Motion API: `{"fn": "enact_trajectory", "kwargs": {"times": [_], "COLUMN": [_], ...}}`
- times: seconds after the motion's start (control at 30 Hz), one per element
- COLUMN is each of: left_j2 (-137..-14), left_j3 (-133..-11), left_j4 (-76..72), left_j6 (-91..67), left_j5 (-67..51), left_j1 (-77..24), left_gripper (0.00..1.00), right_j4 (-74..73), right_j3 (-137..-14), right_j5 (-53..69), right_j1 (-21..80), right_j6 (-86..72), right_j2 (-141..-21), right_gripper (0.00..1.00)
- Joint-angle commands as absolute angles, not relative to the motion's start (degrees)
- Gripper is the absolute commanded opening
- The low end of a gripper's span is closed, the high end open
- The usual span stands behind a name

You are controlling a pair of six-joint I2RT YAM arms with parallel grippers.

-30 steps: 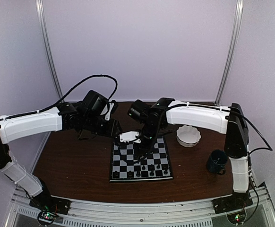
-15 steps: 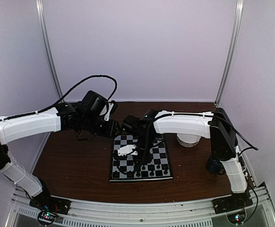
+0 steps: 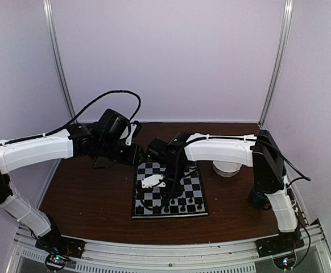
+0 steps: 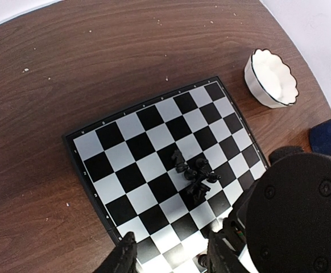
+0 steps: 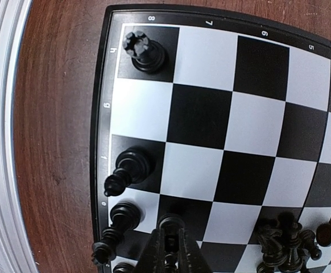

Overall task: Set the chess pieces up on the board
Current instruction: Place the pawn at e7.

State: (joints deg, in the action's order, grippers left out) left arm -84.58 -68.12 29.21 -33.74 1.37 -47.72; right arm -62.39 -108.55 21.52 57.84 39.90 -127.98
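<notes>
Looks roughly half done. Can count at least 3 of the chess pieces (image 5: 144,51) standing along 1 edge row of the board (image 5: 199,122) — 1 on the corner square, the others further down past an empty square. Leaves a huddle of loose pieces (image 4: 197,175) at mid-board to be sorted, some apparently tipped over. Finds the right fingers (image 5: 157,255) pinched narrow over the row next to that edge row, on what looks like 1 more piece. Finds the left fingers (image 4: 124,257) partly open, holding nothing, above the board's rim. Can place the board flat on the worktop (image 4: 69,57) — white bowl (image 4: 270,77) and blue mug (image 4: 330,136) off beyond 1 side.
</notes>
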Motion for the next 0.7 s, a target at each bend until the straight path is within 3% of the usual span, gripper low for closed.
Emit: {"fn": "enact_trajectory", "kwargs": {"times": [0.0, 0.67], "left_j2": [-83.8, -84.5], "left_j3": [-67.8, -68.5], "left_j4": [28.3, 28.2], "left_j6": [-33.0, -32.4], "left_j5": [1.9, 1.9], "left_j1": [-47.8, -47.8], "left_gripper": [0.43, 0.43], "right_j4": [-62.4, -62.2], "right_j3": [-109.6, -108.5], "right_j5": [20.1, 19.4], "right_j1": [58.1, 58.0], "right_j6": [39.8, 38.3], "right_j2": [-129.6, -122.4], "right_gripper": [0.08, 0.22]}}
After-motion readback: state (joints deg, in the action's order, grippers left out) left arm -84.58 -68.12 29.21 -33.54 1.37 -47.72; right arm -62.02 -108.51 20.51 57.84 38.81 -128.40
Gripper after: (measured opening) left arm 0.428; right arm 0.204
